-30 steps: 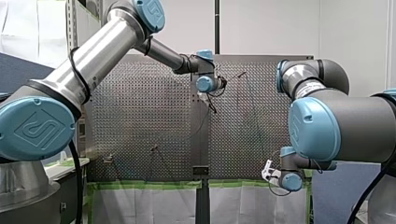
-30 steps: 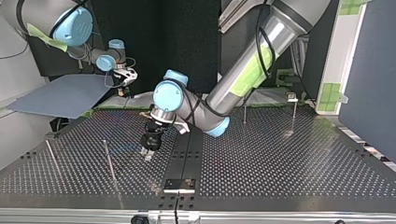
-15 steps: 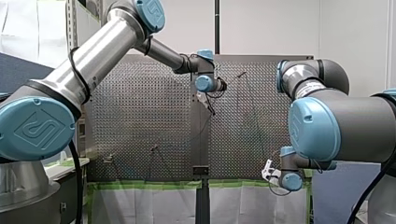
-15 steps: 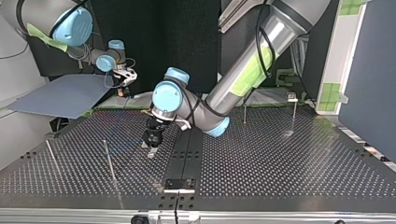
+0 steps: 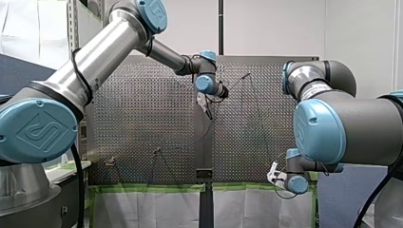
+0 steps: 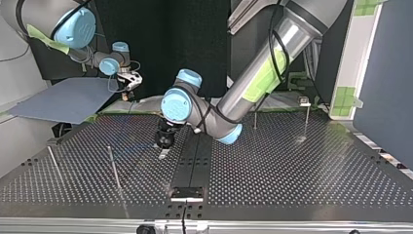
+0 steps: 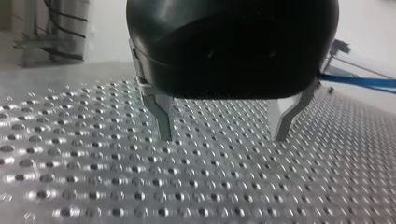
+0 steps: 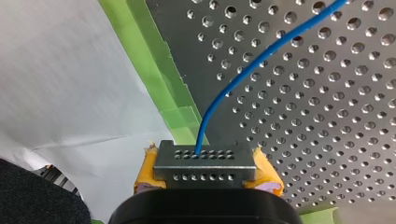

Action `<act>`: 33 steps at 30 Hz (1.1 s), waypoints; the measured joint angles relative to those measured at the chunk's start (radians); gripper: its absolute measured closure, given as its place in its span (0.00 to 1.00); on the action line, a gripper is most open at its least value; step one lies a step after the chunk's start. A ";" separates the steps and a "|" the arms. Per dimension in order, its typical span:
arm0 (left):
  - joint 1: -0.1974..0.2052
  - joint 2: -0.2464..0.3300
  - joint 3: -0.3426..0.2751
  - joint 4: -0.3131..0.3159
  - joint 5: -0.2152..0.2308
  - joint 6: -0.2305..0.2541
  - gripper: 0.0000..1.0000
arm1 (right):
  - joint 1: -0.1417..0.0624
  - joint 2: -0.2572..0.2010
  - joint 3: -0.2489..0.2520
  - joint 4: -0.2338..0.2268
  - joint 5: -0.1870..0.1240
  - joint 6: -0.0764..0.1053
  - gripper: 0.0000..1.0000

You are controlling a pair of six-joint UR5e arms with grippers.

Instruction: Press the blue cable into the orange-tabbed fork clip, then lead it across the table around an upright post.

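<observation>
Since one second ago my left gripper (image 6: 164, 152), black with two bare metal fingers, has shifted toward the top view's right, nearer the dark centre strip (image 6: 196, 158) of the perforated metal table (image 6: 292, 170); my right gripper (image 8: 204, 161), with yellow pads, has kept its place. Left wrist view: the fingers stand wide apart just above the table's holes and hold nothing. The thin blue cable (image 8: 261, 58) shows there only as a taut line off to one side of the gripper, hooked round the outside of the right-hand finger. Right wrist view: the yellow pads are closed together about a small perforated metal plate (image 8: 204, 162), and the blue cable runs out from between them, curving up over the table and past the strip of green tape (image 8: 159, 70) along its edge, with white sheeting (image 8: 56, 93) beyond. Top view: my right gripper hangs beyond the table's far edge at the view's left, well apart from my left gripper; thin upright metal posts (image 6: 114, 168) stand on the table, the nearest just beside my left gripper at the view's left
</observation>
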 joint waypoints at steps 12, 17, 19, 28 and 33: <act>0.019 0.000 0.000 -0.127 -0.127 0.091 0.00 | 0.004 0.000 0.000 0.002 0.001 0.000 1.00; 0.024 0.000 0.000 -0.178 -0.178 0.119 0.00 | 0.005 0.000 0.000 0.004 0.001 0.000 1.00; 0.025 0.000 0.000 -0.202 -0.196 0.126 0.00 | 0.005 0.000 0.000 0.004 0.001 0.000 1.00; 0.022 0.000 -0.001 -0.286 -0.146 0.132 0.00 | 0.006 0.000 0.000 0.004 0.001 0.000 1.00; 0.034 0.008 0.000 -0.328 -0.103 0.120 0.00 | 0.006 0.000 0.000 0.004 0.000 0.000 1.00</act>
